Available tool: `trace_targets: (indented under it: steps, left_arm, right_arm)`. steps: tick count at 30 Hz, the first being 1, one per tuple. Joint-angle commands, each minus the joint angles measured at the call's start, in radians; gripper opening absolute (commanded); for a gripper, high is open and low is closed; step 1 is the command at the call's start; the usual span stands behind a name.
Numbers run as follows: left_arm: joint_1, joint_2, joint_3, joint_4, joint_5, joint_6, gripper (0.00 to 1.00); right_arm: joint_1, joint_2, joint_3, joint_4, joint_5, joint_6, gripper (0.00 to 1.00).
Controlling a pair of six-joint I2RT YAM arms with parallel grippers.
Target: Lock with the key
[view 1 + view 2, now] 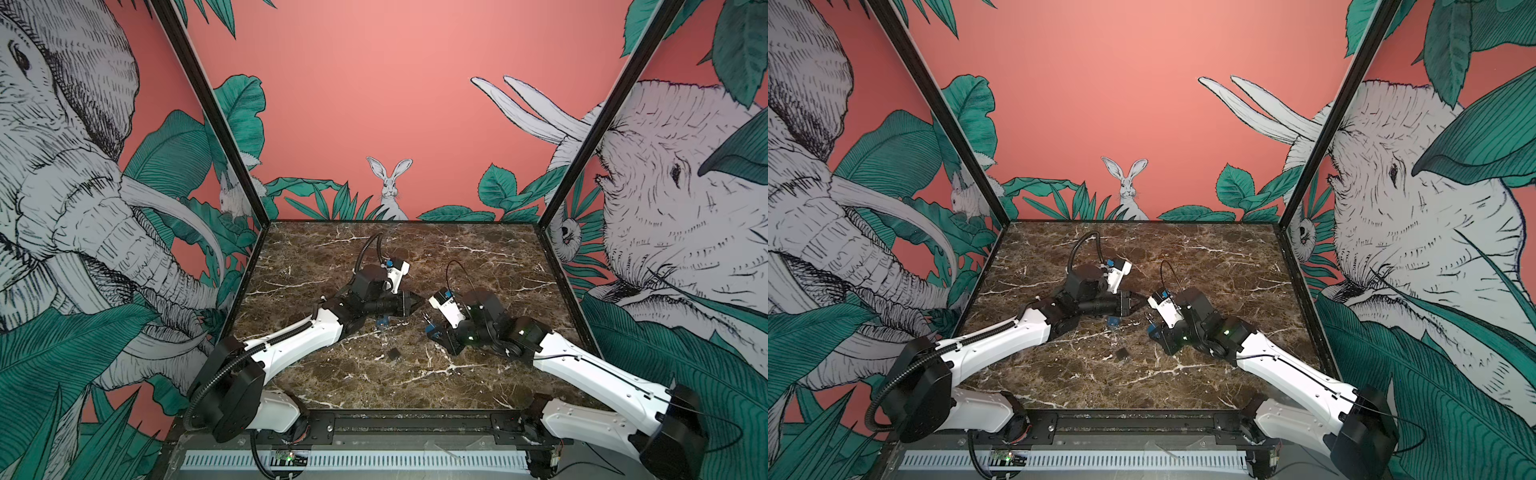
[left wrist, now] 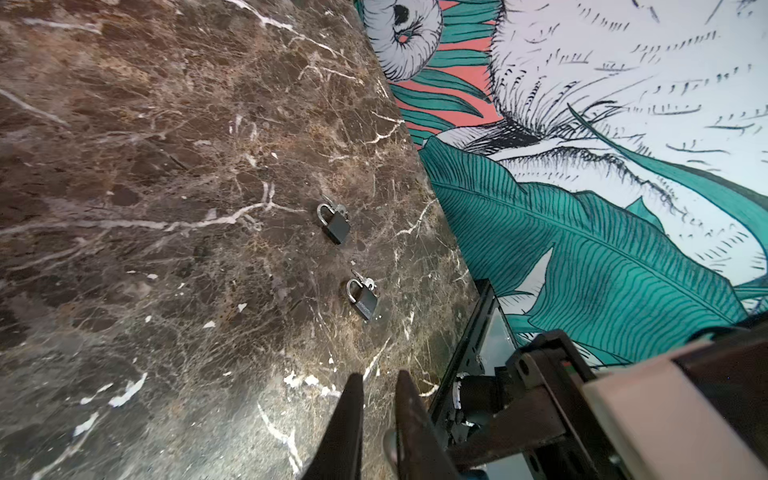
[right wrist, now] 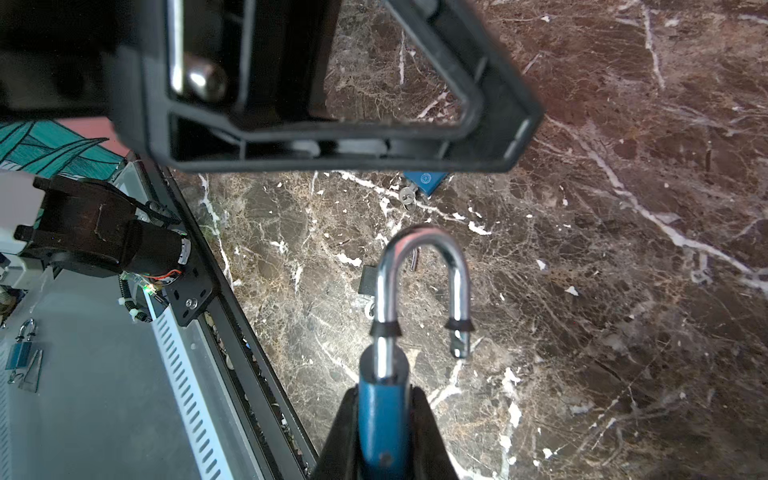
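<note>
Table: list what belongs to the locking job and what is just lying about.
Job: blue padlock, shackle open, clamped in right gripper; left gripper nearby.
Lying about: second blue padlock with key; black padlock in the middle; two more black padlocks off to the right.

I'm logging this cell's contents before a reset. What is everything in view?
Table: one, brown marble, centre.
Walls: three, pink jungle mural, around the table.
Ledge: one, grey, in front of the table.
Blue padlocks: three, blue; one held with its shackle open, one mid-table, one on the ledge.
Black padlocks: three, black; one mid-table, two near the right wall.
Keys: at least three, silver; by the blue padlock on the table and by both right-side black ones.
Left gripper: one, black, jaws slightly apart, empty.
Right gripper: one, black, shut on a blue padlock.
</note>
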State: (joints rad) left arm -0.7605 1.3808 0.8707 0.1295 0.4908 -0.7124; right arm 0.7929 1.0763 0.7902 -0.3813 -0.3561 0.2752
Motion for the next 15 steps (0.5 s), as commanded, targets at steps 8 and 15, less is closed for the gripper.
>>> trace_targets:
  steps: [8, 15]
  left_arm:
    - [-0.004, -0.026, -0.005, 0.016, 0.098, 0.037, 0.22]
    - [-0.004, -0.078, -0.042, -0.01, 0.097, 0.044, 0.24]
  right_arm:
    - [0.006, -0.006, 0.045, 0.035, -0.019, -0.011, 0.0]
    - [-0.001, -0.001, 0.056, 0.04, -0.038, 0.001, 0.0]
